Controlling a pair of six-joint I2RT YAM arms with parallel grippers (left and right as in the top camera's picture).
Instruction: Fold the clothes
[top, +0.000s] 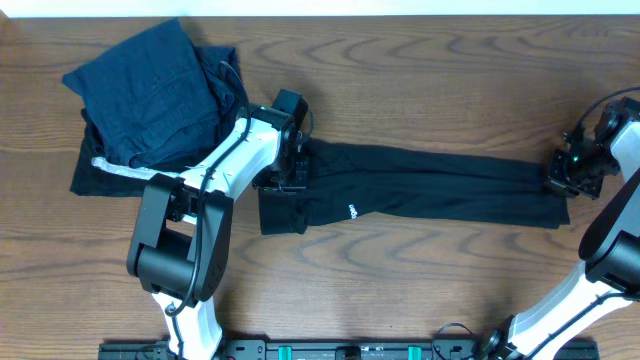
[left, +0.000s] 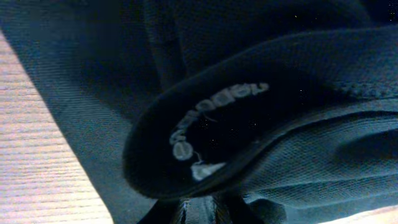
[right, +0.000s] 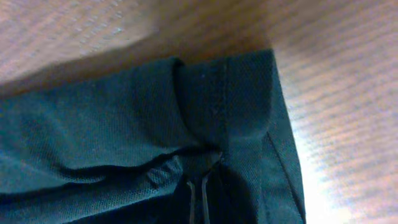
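The clothes (top: 430, 185), a long black top, lie stretched in a band across the table between both arms. A small white logo (top: 353, 211) shows near the left end. My left gripper (top: 283, 178) sits on that left end. In the left wrist view the collar (left: 205, 124), with white lettering inside, curls up right over my left gripper (left: 199, 208); its jaws are buried in cloth and their gap is not readable. My right gripper (top: 566, 180) is at the right end, and the right wrist view shows my right gripper (right: 199, 186) shut on a fold of the clothes (right: 124, 124) near the hem corner.
A heap of navy blue garments (top: 150, 90) lies at the back left. Under it is a black piece with a silvery-white stripe (top: 110, 170), close behind my left arm. Bare wooden table (top: 430, 80) runs behind and in front of the stretched top.
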